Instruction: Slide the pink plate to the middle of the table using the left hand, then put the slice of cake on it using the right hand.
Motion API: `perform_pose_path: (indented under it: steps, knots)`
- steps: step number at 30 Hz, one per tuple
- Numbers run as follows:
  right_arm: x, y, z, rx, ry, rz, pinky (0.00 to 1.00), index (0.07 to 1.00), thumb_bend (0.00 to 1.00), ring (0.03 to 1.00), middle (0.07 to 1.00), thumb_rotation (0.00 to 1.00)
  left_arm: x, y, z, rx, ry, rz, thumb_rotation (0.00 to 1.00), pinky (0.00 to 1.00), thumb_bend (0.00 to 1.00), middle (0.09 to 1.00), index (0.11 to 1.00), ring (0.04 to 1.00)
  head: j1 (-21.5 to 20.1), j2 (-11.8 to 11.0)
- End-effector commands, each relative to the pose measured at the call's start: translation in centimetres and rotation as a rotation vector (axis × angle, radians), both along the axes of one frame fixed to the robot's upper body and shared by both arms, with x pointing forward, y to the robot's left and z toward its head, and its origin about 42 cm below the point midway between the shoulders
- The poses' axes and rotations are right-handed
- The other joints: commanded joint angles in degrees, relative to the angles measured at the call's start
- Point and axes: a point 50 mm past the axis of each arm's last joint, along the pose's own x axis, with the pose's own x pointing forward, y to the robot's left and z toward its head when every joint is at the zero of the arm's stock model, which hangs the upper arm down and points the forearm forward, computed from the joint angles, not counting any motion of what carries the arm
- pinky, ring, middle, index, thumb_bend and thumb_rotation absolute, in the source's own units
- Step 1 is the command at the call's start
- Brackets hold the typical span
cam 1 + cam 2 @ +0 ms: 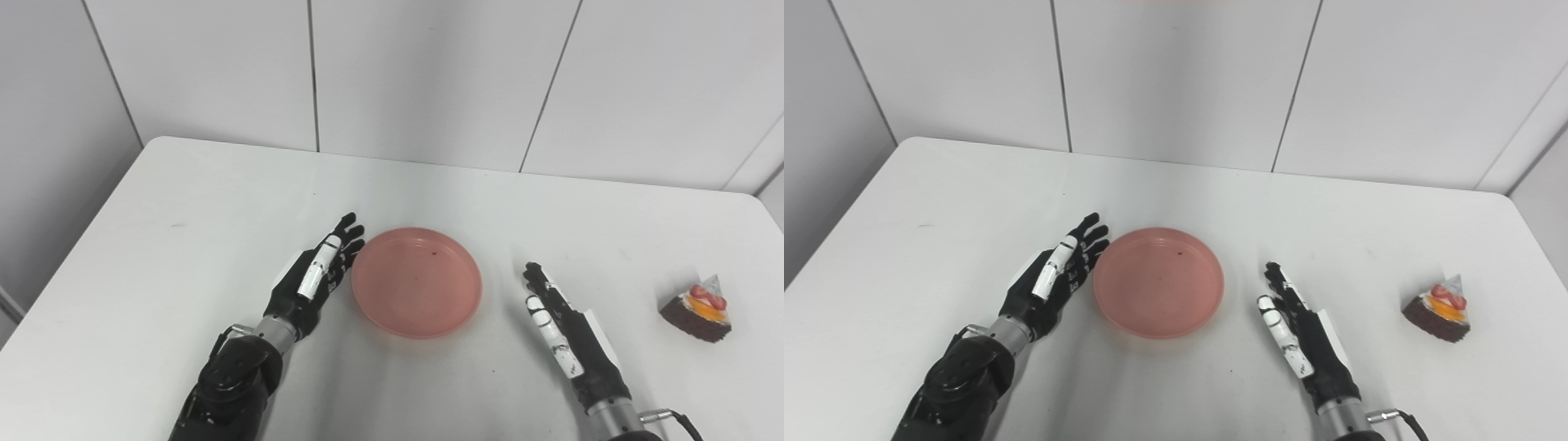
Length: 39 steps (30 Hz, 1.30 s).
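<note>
Plate: the pink plate (416, 282) is round and shallow with a low raised rim, smooth and matte salmon-pink, with a few small dark specks on its inner surface. It lies flat near the middle of the table (184, 214) and holds nothing.

Cake: the slice of cake (698, 309) is a dark chocolate wedge topped with white cream, orange fruit and a red strawberry piece, with a clear film standing at its back. It sits on the table's right side, well apart from the plate.

Left hand: the left hand (315, 275) lies just beside the plate's left rim, fingers straight and extended, their tips close to or touching the rim; I cannot tell which. It holds nothing.

Right hand: the right hand (560, 327) rests between the plate and the cake, apart from both, fingers stretched out and pointing away from the robot, empty.

Table: white, with rounded far corners, set against a pale panelled wall (429, 73).
</note>
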Motion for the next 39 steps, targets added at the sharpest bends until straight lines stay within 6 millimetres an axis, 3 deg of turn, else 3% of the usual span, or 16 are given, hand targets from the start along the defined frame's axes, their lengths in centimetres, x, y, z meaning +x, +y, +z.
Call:
perform_pose_path:
  steps: [1,7,17,21,25,28,33,39]
  knots:
    - [0.1,0.2,0.7,0.005,-0.045,-0.004,0.93,0.942,0.39,0.944,0.940,1.00,-1.1,0.2,-3.0,0.016,0.120,-0.028,1.00,0.95,0.38,0.969,0.961,0.963,-0.7,-0.3]
    - [0.7,0.3,2.8,-0.160,-0.220,-0.008,0.85,0.915,0.40,0.893,0.903,0.98,-0.9,1.1,-3.3,0.012,0.117,-0.013,1.00,0.94,0.38,0.964,0.959,0.954,-4.2,-0.8]
    - [1.7,-1.9,8.2,-0.288,-0.436,-0.109,0.74,0.923,0.73,0.821,0.884,0.55,-0.5,2.7,-3.7,0.001,0.112,-0.005,1.00,0.93,0.39,0.958,0.952,0.940,-9.4,-2.0]
    - [2.2,-3.0,10.2,-0.331,-0.489,-0.150,0.75,0.928,0.80,0.816,0.890,0.46,-0.4,3.5,-4.0,-0.010,0.114,-0.009,1.00,0.93,0.39,0.956,0.950,0.937,-12.6,-2.6]
    - [2.5,-4.2,12.0,-0.380,-0.525,-0.171,0.70,0.929,0.83,0.818,0.892,0.44,-0.4,4.6,-4.4,-0.019,0.119,-0.011,1.00,0.92,0.41,0.958,0.950,0.936,-15.6,-3.1]
    - [2.7,-5.5,13.3,-0.475,-0.525,-0.194,0.67,0.942,0.86,0.823,0.908,0.51,-0.1,5.6,-4.9,-0.025,0.120,-0.011,1.00,0.91,0.42,0.950,0.943,0.928,-17.7,-3.4]
    - [3.0,-7.6,14.8,-0.599,-0.539,-0.193,0.78,0.959,0.88,0.897,0.946,0.53,0.1,7.0,-5.7,-0.040,0.123,-0.020,0.97,0.92,0.43,0.950,0.942,0.929,-21.0,-3.8]
    - [2.5,-11.1,16.5,-0.731,-0.477,-0.282,0.81,0.966,0.93,0.938,0.974,0.50,0.4,8.5,-6.1,-0.057,0.143,-0.016,0.95,0.90,0.44,0.930,0.921,0.910,-23.6,-3.6]
